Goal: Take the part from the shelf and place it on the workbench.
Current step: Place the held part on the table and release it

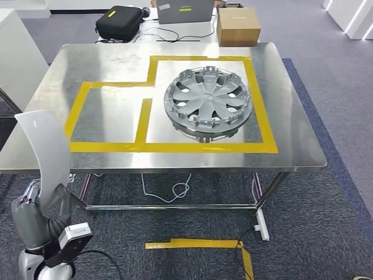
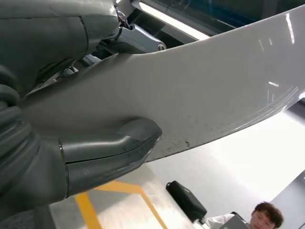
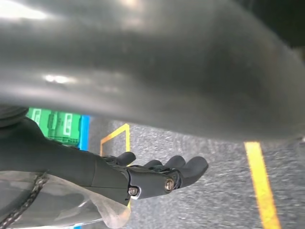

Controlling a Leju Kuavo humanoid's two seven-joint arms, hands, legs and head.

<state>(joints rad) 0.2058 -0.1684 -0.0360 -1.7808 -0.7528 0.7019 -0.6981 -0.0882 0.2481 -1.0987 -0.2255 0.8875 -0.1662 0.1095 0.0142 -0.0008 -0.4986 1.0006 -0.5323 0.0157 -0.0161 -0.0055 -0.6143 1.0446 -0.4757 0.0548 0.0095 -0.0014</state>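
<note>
Item, left hand [image 2: 72,157]: I see its thumb pressed against a curved pale-grey panel part [image 1: 46,149], darker fingers behind it; the part is gripped and stands upright above the hand, at the near left corner of the bench [image 1: 303,146], off its surface.

Item, right hand [image 3: 158,176]: fingers extended and slightly apart, nothing in them, over grey carpet with yellow floor tape [image 3: 260,183].

Item, bench: steel top, ahead of the left hand, marked with yellow tape outlines [image 1: 145,119].

Item, wheel cover [image 1: 207,100]: silver, lying flat inside the large taped area, well away from the held part.

Item, beyond the bench's far edge: black case [image 1: 119,22], cardboard box [image 1: 237,26], cables.
</note>
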